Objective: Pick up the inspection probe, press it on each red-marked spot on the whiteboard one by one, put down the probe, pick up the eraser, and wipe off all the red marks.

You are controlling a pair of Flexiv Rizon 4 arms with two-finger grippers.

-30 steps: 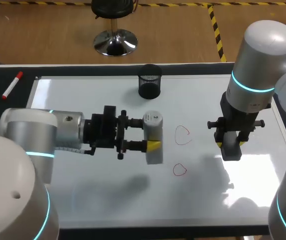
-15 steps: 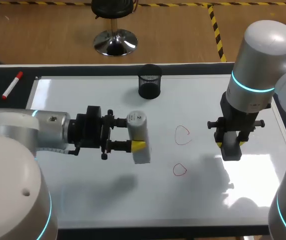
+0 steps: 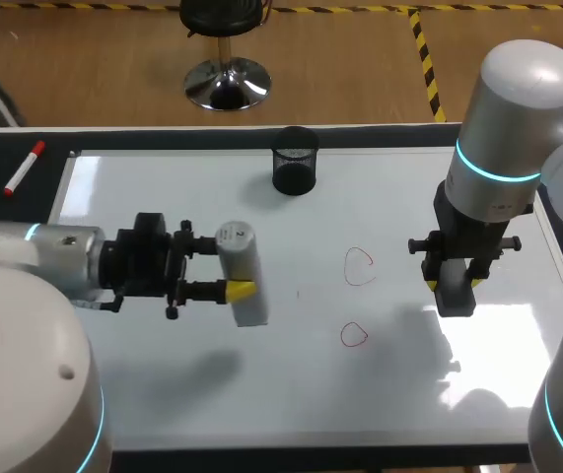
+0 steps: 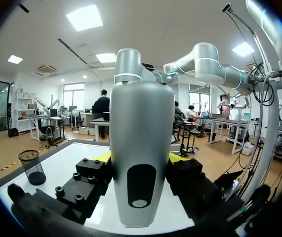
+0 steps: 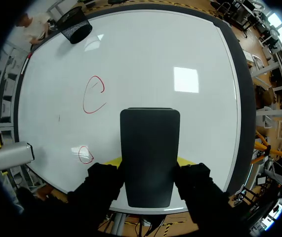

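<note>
The smooth grey rounded plastic inspection probe point(image 3: 238, 251), judged rigid, light and slippery, is clamped at mid-body between the fingers of the left tool point(image 3: 232, 274), while the stiff black block eraser point(image 5: 149, 138) is gripped by its sides in the right tool point(image 5: 149, 162).

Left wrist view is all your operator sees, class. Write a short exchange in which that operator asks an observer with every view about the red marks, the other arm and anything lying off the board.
Operator: I see only the probe and a mesh cup. Where are the red marks?
Observer: Both lie on the board, between the probe and the right gripper.
Operator: What does that gripper hold?
Observer: It is shut on the eraser, near the board's right side.
Operator: Anything off the board?
Observer: A marker lies on the table, beyond the board's far left corner.
</note>
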